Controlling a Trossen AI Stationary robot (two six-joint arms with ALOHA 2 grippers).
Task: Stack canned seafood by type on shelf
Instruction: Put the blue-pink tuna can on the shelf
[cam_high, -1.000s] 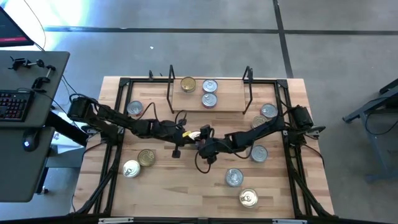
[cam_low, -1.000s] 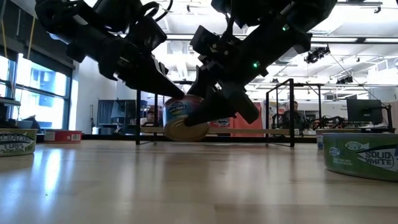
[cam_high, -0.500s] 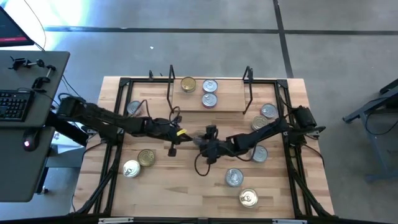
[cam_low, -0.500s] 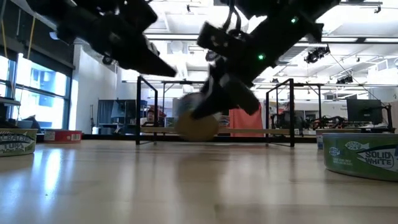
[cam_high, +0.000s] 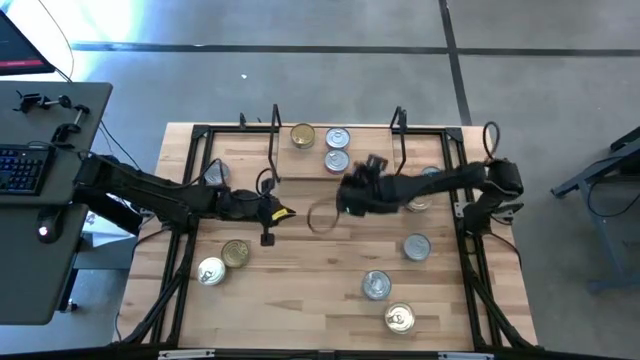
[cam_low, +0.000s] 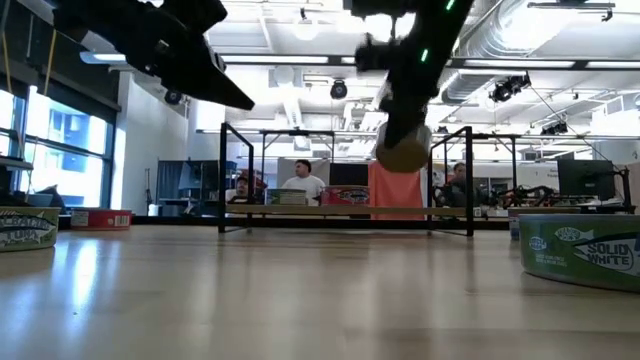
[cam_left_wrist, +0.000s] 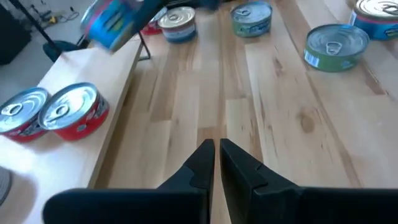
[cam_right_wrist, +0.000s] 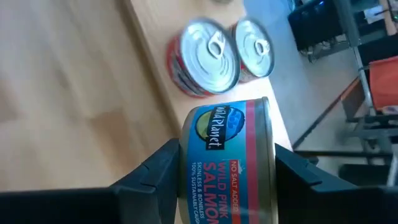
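Right wrist view: right end effector grips "Wild Planet" salmon can; left shut.

A light wooden tabletop made of butcher-block strips, edged by a large black metal frame; grey concrete floor around it, crossed by dark seam lines; to the left, a dark grey desk carrying a black keyboard and a black clamp; part of a dark stand at the far right; across the table, a bright workshop with tall windows on the left, white ceiling ducts, computer monitors, and 3 people seated at benches in the background.
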